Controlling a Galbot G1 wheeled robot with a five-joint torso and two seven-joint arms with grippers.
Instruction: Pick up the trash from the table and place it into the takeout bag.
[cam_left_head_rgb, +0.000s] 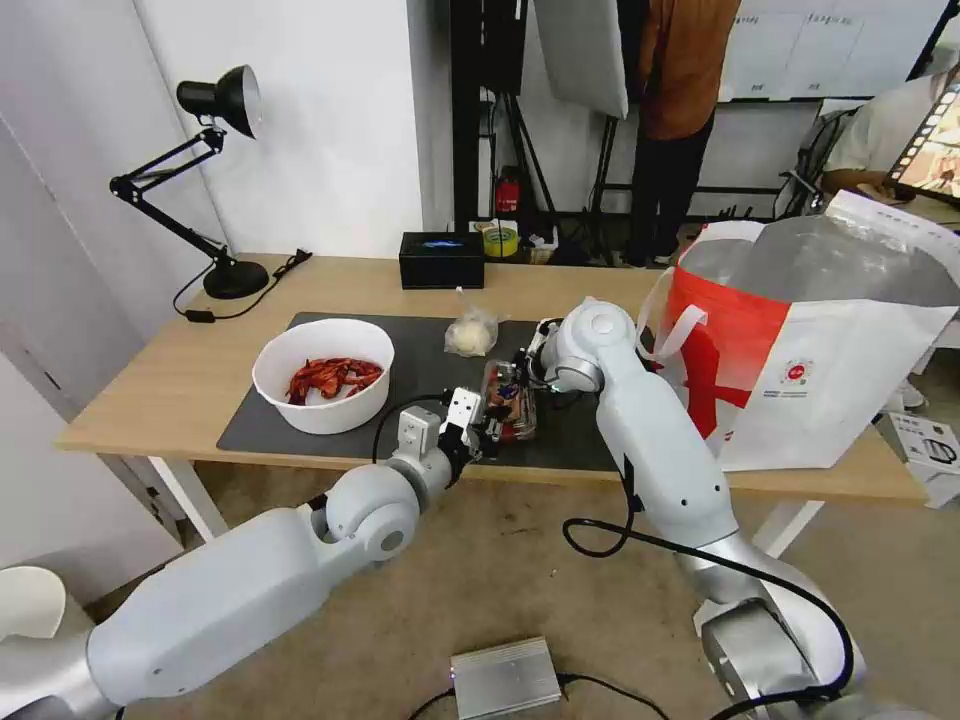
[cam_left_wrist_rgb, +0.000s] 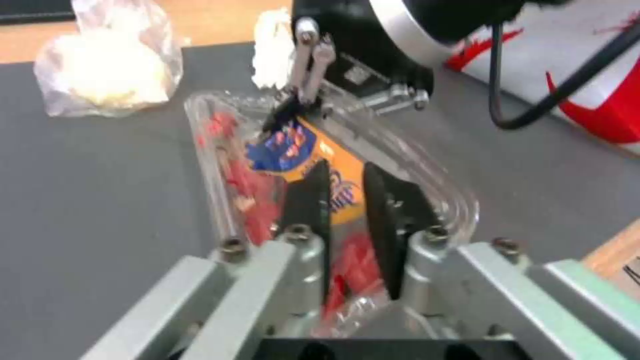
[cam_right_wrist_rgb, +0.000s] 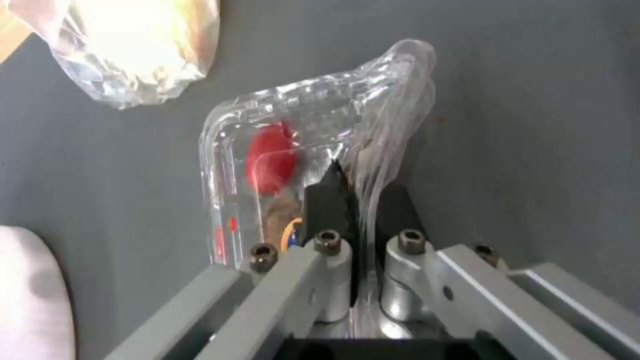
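Observation:
The clear plastic clamshell (cam_left_head_rgb: 510, 400) with red bits lies on the dark mat (cam_left_head_rgb: 300, 420) of the table (cam_left_head_rgb: 150, 390), held only by my right gripper. My left gripper (cam_left_wrist_rgb: 343, 200) is opening at the near edge of the clamshell (cam_left_wrist_rgb: 233, 165). My right gripper (cam_right_wrist_rgb: 363, 200) is shut on a thin flap of the clamshell (cam_right_wrist_rgb: 293, 125) at its far end. The white bowl (cam_left_head_rgb: 320, 385) of red shells sits to the left. The small knotted bag (cam_left_head_rgb: 470, 333) rests behind the clamshell. The takeout bag (cam_left_head_rgb: 820, 350) stands open at the right.
A black tissue box (cam_left_head_rgb: 441, 259) and a black desk lamp (cam_left_head_rgb: 215, 180) stand along the table's back edge. A silver box (cam_left_head_rgb: 505, 678) with cables lies on the floor below. People stand in the room behind.

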